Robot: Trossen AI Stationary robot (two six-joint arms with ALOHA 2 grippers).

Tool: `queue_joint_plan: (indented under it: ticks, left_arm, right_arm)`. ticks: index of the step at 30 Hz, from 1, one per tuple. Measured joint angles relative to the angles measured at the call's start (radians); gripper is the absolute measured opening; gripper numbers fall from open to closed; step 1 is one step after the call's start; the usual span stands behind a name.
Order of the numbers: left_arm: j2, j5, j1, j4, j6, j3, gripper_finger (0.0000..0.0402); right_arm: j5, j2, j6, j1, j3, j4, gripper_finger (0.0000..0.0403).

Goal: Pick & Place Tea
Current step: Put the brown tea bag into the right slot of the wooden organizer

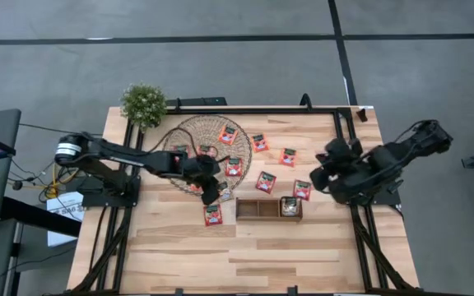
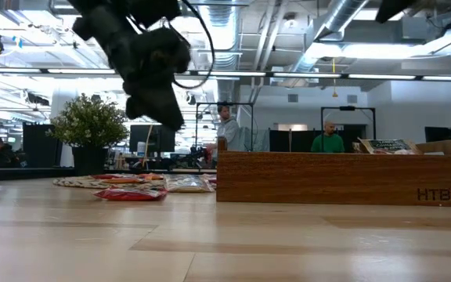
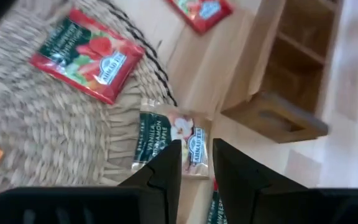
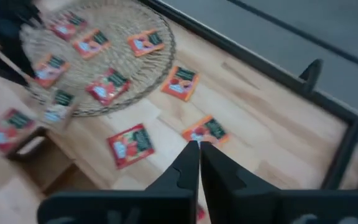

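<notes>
1. Left gripper [image 3: 194, 163] hangs over the near edge of the round woven mat [image 3: 48, 130], fingers partly apart with a narrow gap and nothing between them. Not touching anything yet.
2. Key relation: a pale vanilla-apple tea sachet [image 3: 169, 140] lies straight ahead of and below the left fingertips [image 3: 166, 163], half on the mat rim, half on the wooden table [image 3: 207, 68]. Its long axis runs roughly crosswise to the finger gap, so the fingers would straddle it; my guess is a straight drop is all the next move needs.
3. The left arm is plainly the nearer one to this sachet; the right arm sits well off to the far side of the tray.
4. Right gripper [image 4: 199, 149] is up above the table, fingers pressed together, holding nothing. Red sachets [image 4: 131, 144] lie below and ahead of it, apart from it.
5. Three-part wooden tray [image 1: 257, 210] lies just beyond the left gripper, between the two arms. One sachet already sits in its end compartment [image 1: 290, 206] on the right-arm side; the other two look empty.
6. Counts, high view: about four red sachets on the mat, about four red ones loose on the table between mat and right arm, one red one [image 1: 213, 215] just beside the left gripper on the near side. Some under the left arm are hidden, so the total is uncertain.
7. One potted plant [image 1: 143, 104] at the table corner behind the left arm.
8. Low view: people stand in the room behind, well away from the table.
</notes>
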Motion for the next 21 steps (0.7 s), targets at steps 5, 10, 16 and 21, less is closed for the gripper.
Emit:
queue_joint_plan:
  ticks: [5, 10, 16, 21]
  left_arm:
    - [0.071, 0.011, 0.026, -0.055, 0.0, 0.053, 0.0083]
    - [0.138, 0.016, 0.034, -0.106, 0.034, 0.143, 0.0095]
    - [0.242, 0.019, 0.034, -0.231, 0.048, 0.258, 0.0126]
    - [0.31, 0.002, 0.034, -0.342, 0.049, 0.32, 0.0144]
  right_arm:
    - [0.078, -0.087, 0.061, 0.079, -0.072, 0.037, 0.0008]
    - [0.089, -0.105, 0.062, 0.117, -0.126, 0.038, 0.0012]
    - [0.089, -0.105, 0.076, 0.154, -0.153, 0.043, 0.001]
    - [0.092, -0.105, 0.115, 0.208, -0.181, 0.038, 0.0008]
